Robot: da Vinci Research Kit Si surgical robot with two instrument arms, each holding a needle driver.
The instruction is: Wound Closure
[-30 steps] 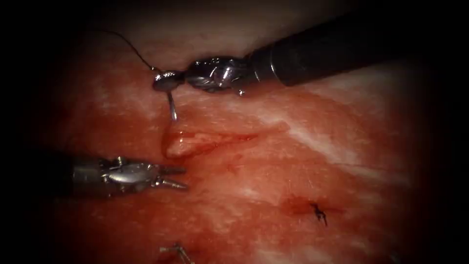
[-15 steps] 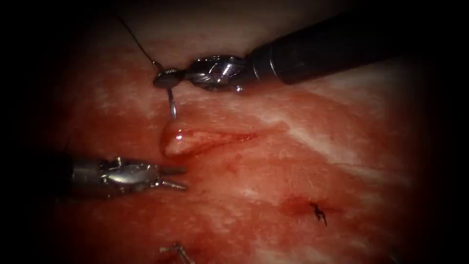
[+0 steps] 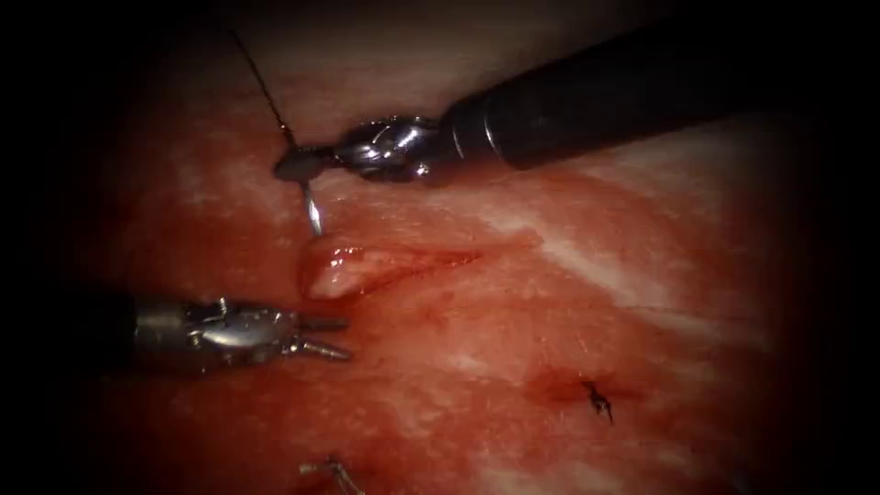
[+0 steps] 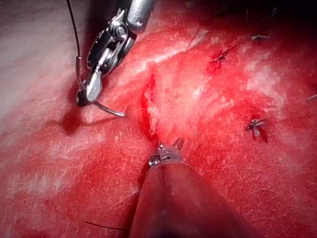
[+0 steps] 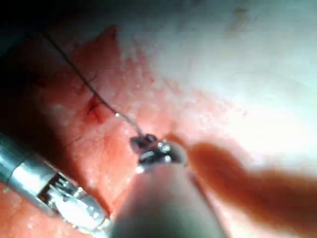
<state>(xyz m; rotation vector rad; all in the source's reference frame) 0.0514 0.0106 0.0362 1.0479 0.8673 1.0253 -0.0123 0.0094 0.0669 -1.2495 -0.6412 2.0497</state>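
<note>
The right tool (image 3: 291, 165) grips the needle (image 3: 312, 207) near its thread (image 3: 261, 84) end, tip down, above the cut (image 3: 385, 266). The left tool (image 3: 328, 335) holds nothing, jaws open, below the cut.

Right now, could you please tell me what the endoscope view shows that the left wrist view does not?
Endoscope view: the left tool side-on, jaws open, holding nothing. Left wrist view: the needle with its curve seen from the side, its tip beside the cut, pressed into the tissue. Both: the right tool shut on the needle near its thread end, and the thread trailing away.
</note>
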